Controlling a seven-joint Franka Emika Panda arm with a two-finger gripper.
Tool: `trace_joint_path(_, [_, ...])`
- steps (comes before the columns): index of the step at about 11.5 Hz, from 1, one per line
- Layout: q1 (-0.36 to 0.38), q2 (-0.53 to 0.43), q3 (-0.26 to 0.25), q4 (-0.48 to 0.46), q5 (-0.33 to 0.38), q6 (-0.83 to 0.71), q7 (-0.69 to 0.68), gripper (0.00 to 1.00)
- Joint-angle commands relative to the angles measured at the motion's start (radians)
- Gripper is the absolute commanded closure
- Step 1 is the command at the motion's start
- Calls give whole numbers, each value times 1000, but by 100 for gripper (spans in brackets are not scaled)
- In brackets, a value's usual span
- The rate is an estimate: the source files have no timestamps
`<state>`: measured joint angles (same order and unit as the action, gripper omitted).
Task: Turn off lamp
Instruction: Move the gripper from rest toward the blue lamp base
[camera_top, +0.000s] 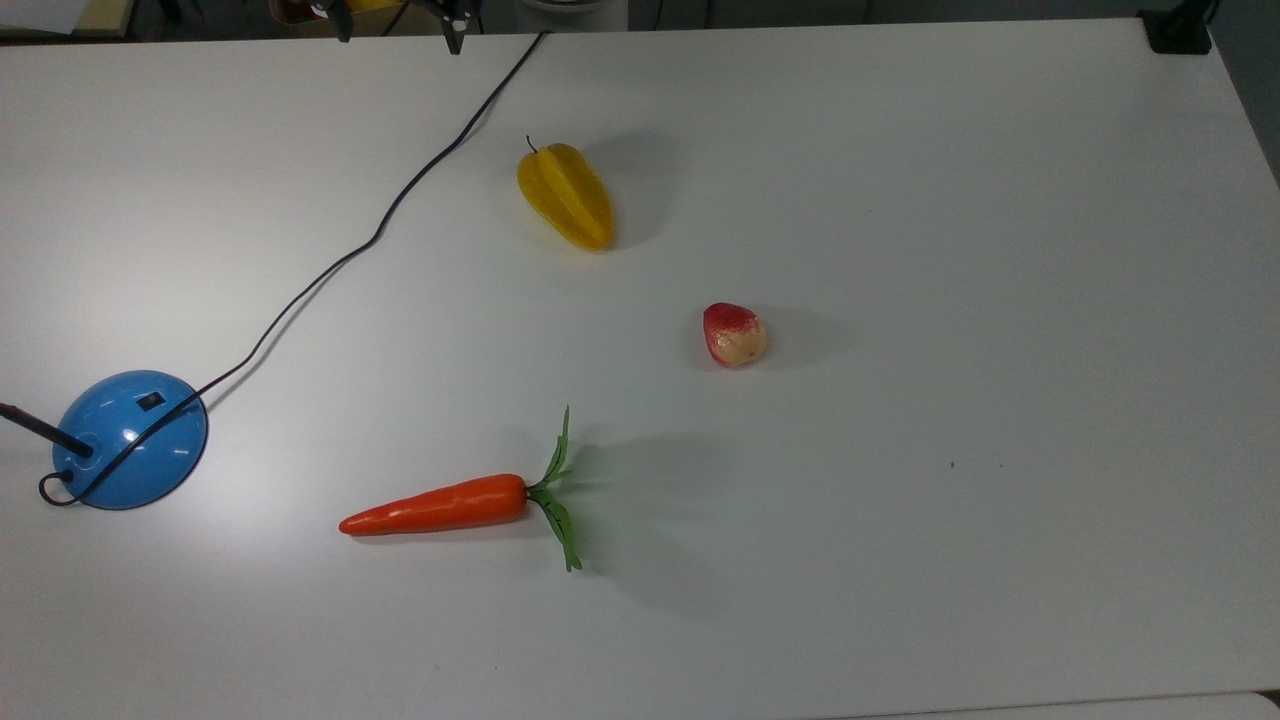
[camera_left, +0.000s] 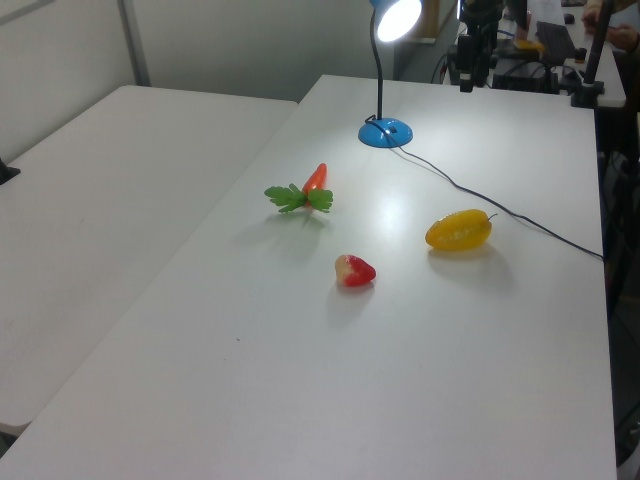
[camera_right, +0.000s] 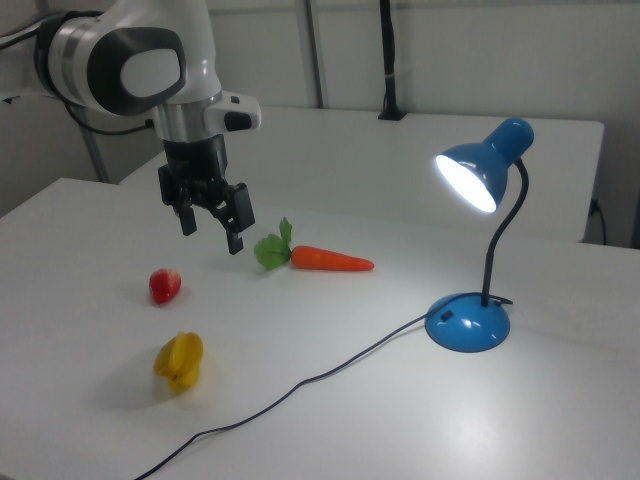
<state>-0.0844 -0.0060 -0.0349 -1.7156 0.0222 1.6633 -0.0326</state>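
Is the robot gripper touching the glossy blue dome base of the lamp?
Apart. In the right view the gripper hangs open above the table, far to the right view's left of the blue dome base, with the orange carrot between them.

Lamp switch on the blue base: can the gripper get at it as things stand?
Probably yes. The open gripper hangs above the table, the switch faces up uncovered, and only the cord lies between.

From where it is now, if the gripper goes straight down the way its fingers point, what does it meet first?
Probably the bare white table. The open gripper hangs above it; the starfruit lies close by, but depth is unclear.
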Motion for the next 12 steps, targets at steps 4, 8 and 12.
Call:
trace_joint_path(4, [-11,-9,13,5,8,-39,-7,0])
trace_joint_path(8, [-11,-8,13,5,8,-39,-20,24])
trace_joint_path(12, [-31,-5,0,5,34,-28,-20,93])
